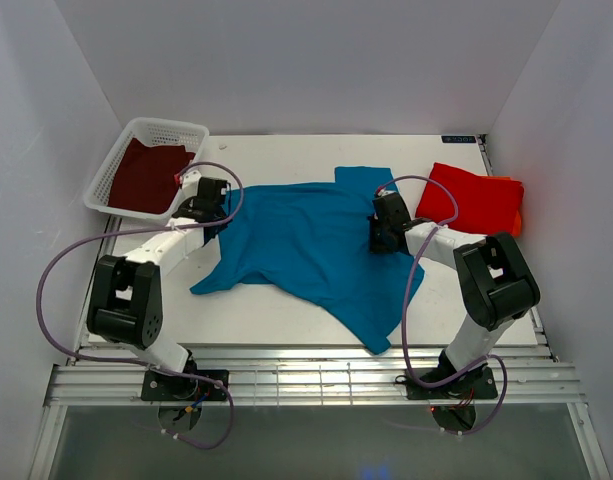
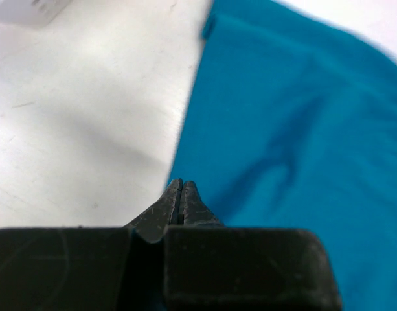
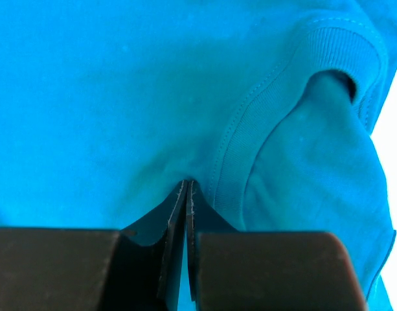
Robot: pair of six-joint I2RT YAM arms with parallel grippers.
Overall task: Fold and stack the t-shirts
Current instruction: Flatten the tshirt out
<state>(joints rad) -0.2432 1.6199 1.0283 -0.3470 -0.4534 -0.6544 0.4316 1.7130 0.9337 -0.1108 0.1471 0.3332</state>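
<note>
The teal-blue t-shirt (image 1: 316,250) lies spread across the middle of the table. My left gripper (image 1: 208,215) is at its left edge; in the left wrist view the jaws (image 2: 182,184) are shut at the cloth's edge (image 2: 282,129), and a crease runs to the tips. My right gripper (image 1: 384,235) is on the shirt's right part, shut (image 3: 186,184) on teal cloth (image 3: 120,97) beside the ribbed collar (image 3: 340,45), which puckers at the tips. The red-orange t-shirt (image 1: 476,198) lies folded at the back right. The maroon t-shirt (image 1: 146,175) lies in the basket.
The white mesh basket (image 1: 121,150) stands at the back left corner of the table (image 1: 276,310). White walls close in the left, right and back. The arm bases and cables sit along the near edge.
</note>
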